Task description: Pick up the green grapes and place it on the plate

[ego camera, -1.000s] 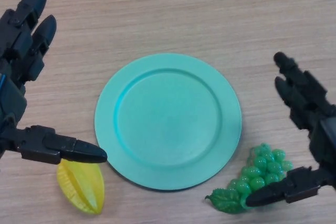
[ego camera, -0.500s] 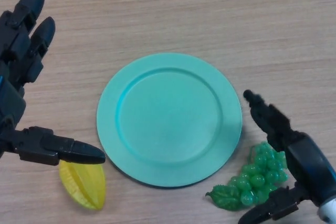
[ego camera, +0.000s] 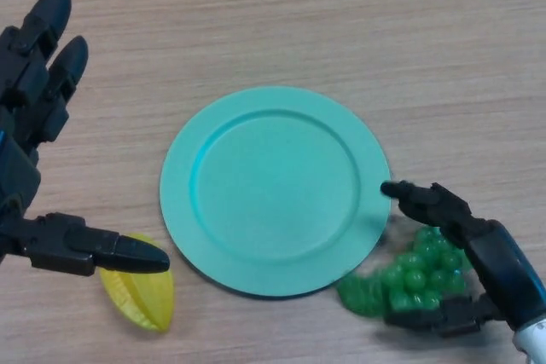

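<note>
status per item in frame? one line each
green grapes: on the table beside the plate's lower right edge, right hand closing round them, not lifted.
plate: flat on the table, nothing on it.
yellow star fruit: lying on the table at lower left, partly under the left thumb, untouched.
right hand: fingers and thumb curled round the grapes.
left hand: open, fingers straight, holding nothing.

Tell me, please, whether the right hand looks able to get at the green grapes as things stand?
Probably yes: the right hand already brackets the green grapes, fingers beyond them and thumb on the near side, with nothing between; the plate merely borders them.
</note>
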